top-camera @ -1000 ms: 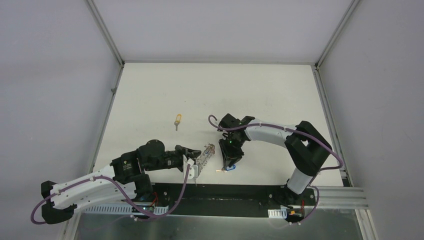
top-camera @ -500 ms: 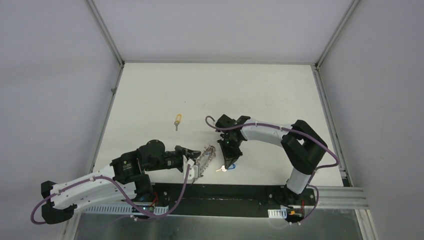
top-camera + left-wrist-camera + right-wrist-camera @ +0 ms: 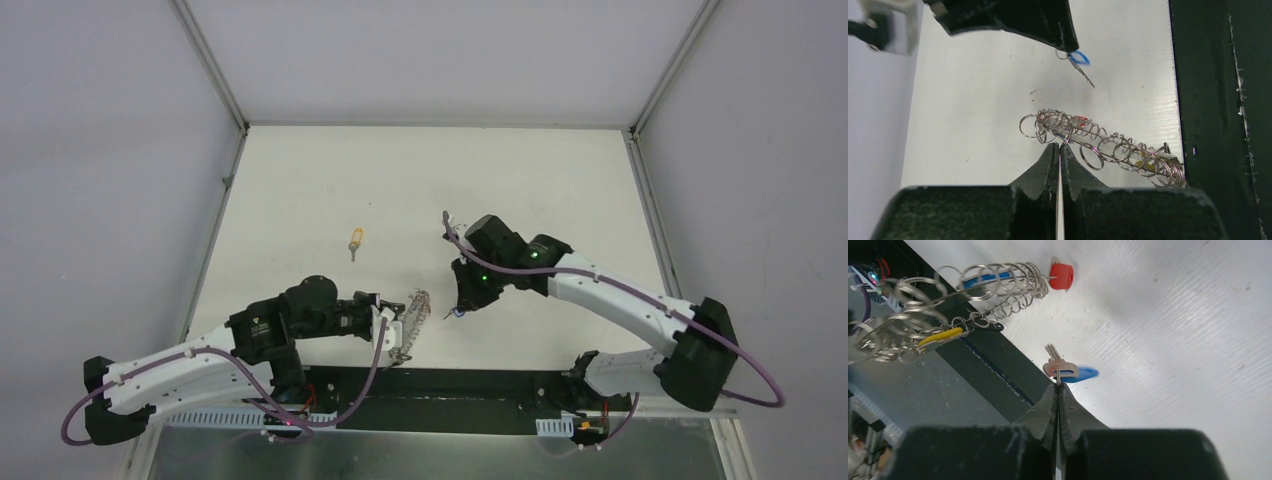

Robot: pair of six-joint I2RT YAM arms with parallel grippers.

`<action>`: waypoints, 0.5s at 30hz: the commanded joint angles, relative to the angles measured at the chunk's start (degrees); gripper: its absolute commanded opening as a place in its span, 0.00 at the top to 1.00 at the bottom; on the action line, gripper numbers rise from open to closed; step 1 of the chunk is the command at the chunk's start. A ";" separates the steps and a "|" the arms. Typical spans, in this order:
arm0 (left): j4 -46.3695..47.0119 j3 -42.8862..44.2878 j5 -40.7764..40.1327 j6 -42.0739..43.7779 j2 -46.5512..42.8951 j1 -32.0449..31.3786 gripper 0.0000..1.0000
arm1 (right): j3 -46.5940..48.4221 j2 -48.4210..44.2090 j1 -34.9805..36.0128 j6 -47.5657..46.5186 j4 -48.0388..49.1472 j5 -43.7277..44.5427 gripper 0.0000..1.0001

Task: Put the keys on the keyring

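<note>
The keyring (image 3: 1108, 147) is a long coil of grey wire loops. My left gripper (image 3: 1060, 145) is shut on one of its loops near the front edge, also seen from above (image 3: 390, 322). A red key head (image 3: 1061, 276), a yellow key (image 3: 940, 336) and a blue key (image 3: 983, 279) sit among the coils (image 3: 998, 287). My right gripper (image 3: 1058, 385) is shut on a separate blue-headed key (image 3: 1070, 372), held by its top just right of the keyring (image 3: 410, 318). In the left wrist view this key (image 3: 1079, 58) hangs above the table. A loose yellow key (image 3: 354, 240) lies farther back left.
The black front rail (image 3: 450, 385) runs along the near table edge, right beside the keyring. White walls enclose the table (image 3: 560, 190) on three sides.
My right arm has swung out to the right and its gripper has carried the blue key off the table, away from the front edge. The left gripper has shifted slightly right with the keyring.
</note>
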 commanded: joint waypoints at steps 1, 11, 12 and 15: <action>3.81 3.75 2.46 -2.37 1.58 -0.44 1.00 | -2.08 -8.00 0.18 -8.64 5.65 5.32 1.00; 6.00 4.90 5.08 -3.54 4.95 -0.47 1.00 | -5.11 -19.59 0.20 -26.04 12.09 -3.68 1.00; 6.32 4.97 5.50 -3.68 5.30 -0.49 1.00 | -5.25 -20.20 0.18 -27.62 12.93 -5.27 1.00; 7.03 5.25 7.08 -4.06 6.39 -0.44 1.00 | -5.48 -21.16 0.20 -33.23 14.89 -11.98 1.00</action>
